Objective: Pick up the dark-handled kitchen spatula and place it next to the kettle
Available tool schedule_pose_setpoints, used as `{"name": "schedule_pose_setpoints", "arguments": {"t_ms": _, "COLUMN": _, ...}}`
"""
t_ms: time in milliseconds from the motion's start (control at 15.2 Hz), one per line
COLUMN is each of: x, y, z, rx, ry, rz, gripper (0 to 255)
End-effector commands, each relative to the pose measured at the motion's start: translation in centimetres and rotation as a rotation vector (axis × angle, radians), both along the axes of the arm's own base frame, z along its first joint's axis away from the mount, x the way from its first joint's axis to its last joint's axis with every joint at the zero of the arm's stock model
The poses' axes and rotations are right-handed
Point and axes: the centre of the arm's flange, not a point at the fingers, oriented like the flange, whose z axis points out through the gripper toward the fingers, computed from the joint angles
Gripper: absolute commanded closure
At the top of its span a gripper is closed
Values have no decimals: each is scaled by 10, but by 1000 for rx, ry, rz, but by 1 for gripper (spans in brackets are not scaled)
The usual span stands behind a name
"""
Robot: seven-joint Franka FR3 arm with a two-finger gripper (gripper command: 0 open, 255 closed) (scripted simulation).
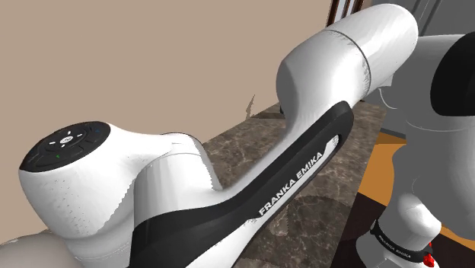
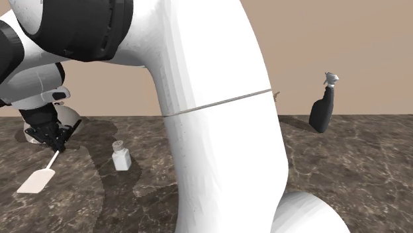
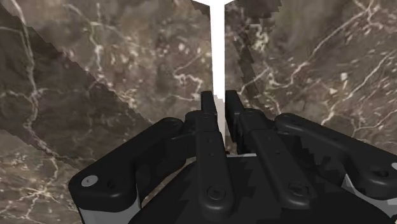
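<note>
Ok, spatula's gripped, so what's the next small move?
Probably lower a little, then open: the gripper clasps the spatula by its shaft, its blade hangs near the counter, and what looks like the kettle sits close by the gripper.

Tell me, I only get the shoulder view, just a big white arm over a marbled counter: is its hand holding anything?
Observer: Yes. In the wrist view the gripper is shut on the spatula, clasping its thin white handle.
Operator: Which end hangs down?
Observer: In the second exterior view the flat white blade points down toward the counter.
Operator: Anything else on there?
Observer: A small white shaker stands near the blade; a dark spray bottle stands far off toward that view's right.
</note>
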Motion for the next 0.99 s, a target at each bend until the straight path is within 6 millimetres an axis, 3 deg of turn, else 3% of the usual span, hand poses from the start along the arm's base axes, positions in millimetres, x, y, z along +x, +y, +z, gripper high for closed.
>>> {"name": "schedule_pose_setpoints", "arguments": {"t_ms": 0, "x": 0, "y": -1, "z": -12, "rx": 0, "ry": 0, "rz": 0, "gripper": 255}}
{"name": "schedule_pose_setpoints", "arguments": {"t_ms": 594, "x": 0, "y": -1, "z": -19, "rx": 0, "ry": 0, "rz": 0, "gripper": 255}}
{"name": "schedule_pose_setpoints", "arguments": {"t_ms": 660, "x": 0, "y": -1, "z": -19, "rx": 0, "ry": 0, "rz": 0, "gripper": 0}}
{"name": "schedule_pose_setpoints", "arguments": {"t_ms": 924, "x": 0, "y": -1, "z": -19, "rx": 0, "ry": 0, "rz": 0, "gripper": 0}}
